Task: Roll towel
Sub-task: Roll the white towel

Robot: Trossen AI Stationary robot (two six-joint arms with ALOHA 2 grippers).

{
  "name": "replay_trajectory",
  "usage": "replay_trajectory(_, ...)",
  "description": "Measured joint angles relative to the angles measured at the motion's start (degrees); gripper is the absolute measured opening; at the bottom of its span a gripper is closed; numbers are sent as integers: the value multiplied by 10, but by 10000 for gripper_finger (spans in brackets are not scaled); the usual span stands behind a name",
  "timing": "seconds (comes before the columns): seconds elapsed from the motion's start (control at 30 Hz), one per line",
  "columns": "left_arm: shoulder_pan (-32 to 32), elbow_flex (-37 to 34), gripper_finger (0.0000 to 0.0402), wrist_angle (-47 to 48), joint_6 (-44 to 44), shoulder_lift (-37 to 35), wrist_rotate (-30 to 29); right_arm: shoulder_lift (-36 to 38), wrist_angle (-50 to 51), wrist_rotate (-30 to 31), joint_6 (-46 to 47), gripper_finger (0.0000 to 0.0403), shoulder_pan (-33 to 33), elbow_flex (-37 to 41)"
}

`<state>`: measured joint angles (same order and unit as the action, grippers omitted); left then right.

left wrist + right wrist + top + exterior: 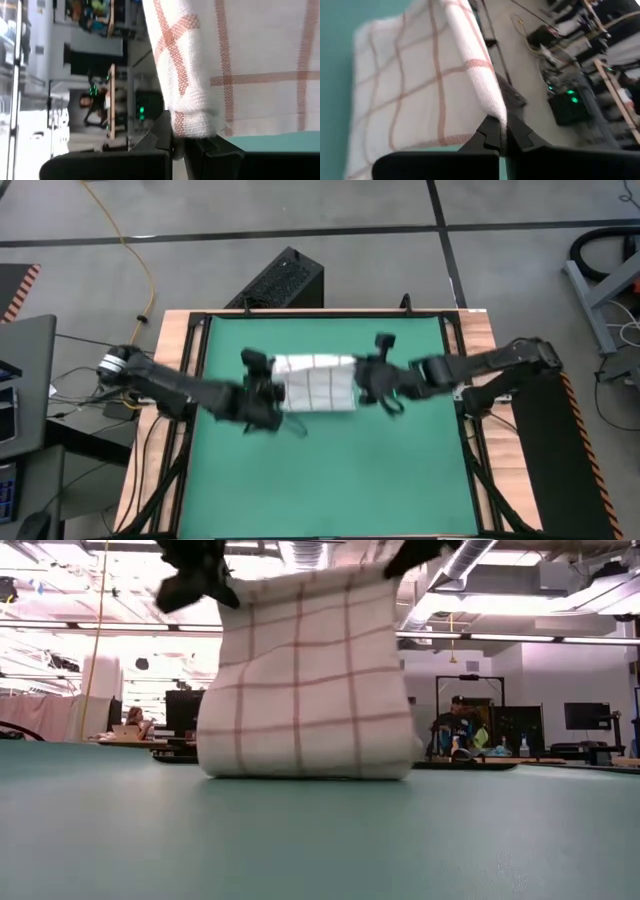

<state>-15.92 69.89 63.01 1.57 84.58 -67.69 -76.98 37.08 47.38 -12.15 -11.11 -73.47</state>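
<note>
You've got green mat under the hands, black box on floor beyond them, yellow cable far-left, person seated in bg.

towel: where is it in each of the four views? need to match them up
High view: towel at mat centre, between both arms.
Low view: hangs mid-picture, bottom edge on the mat.
Left wrist view: fills the upper right, corner in the left pincer.
Right wrist view: left and centre, edge in the right pincer.
Shared landmark: green mat.
</note>
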Motion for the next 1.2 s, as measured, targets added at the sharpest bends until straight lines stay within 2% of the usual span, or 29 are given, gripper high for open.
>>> replay_trajectory(0.1, 94, -14, 3, -116, 154, -49, 56, -1, -40, -50, -71, 14, 94, -1)
replay_trajectory(0.23, 230, -37, 3, -325, 347, -107, 207, -16, -136, -79, -177, 14, 208, 0)
replay_trajectory(0.37, 323, -39, 3, -508, 514, -136, 255, -23, -236, -83, -260, 14, 287, -1)
replay_trajectory(0.5, 360, -39, 3, -593, 578, -152, 301, -15, -269, -103, -270, 14, 317, -1)
replay_trajectory(0.57, 366, -39, 3, -598, 574, -153, 313, -14, -270, -107, -270, 14, 316, -2)
replay_trajectory(0.67, 365, -39, 3, -550, 536, -151, 317, -14, -244, -107, -255, 14, 302, -2)
replay_trajectory(0.77, 360, -57, 2, -484, 448, -147, 335, -15, -177, -142, -182, 14, 278, -2)
replay_trajectory(0.87, 339, -109, 2, -437, 357, -146, 346, -22, -79, -177, -86, 14, 244, -1)
replay_trajectory(1.0, 278, -212, 2, -424, 266, -146, 348, -39, -14, -193, 6, 14, 165, 40)
replay_trajectory(1.2, 127, -323, 2, -475, 75, -146, 347, -48, -57, -184, 153, 14, 20, 150)
